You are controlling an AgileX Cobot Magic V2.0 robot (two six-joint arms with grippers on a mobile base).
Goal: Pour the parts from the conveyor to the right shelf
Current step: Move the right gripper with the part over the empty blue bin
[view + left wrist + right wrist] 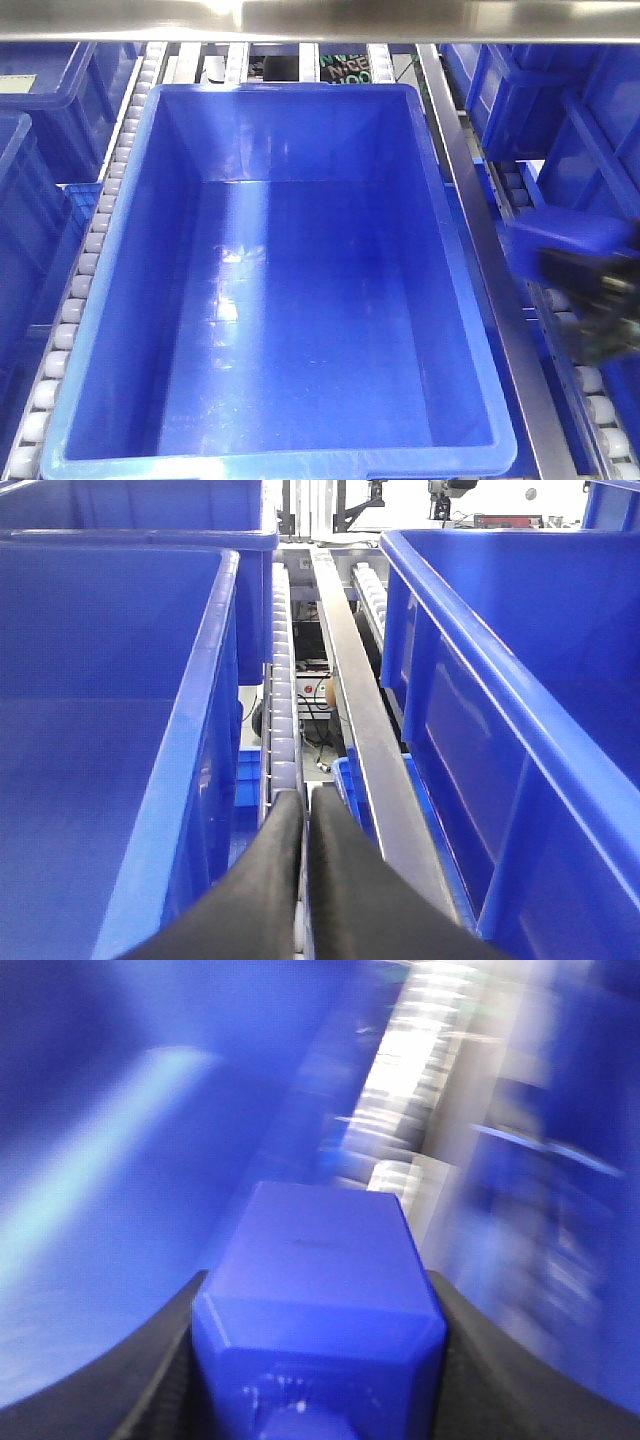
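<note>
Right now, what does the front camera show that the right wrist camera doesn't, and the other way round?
Only the front view shows the whole empty blue bin on the shelf's white rollers, with the steel rail beside it and further bins on both sides. Only the right wrist view shows, close up, the blue container clamped in the right gripper, though its background is motion-blurred. Both share that gripper with its blue load, a blur at the front view's right edge, plus blue bin walls and rollers.

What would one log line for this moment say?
right gripper: shut on blue container, blurred | left gripper: shut, empty, over rollers | bin: empty
</note>
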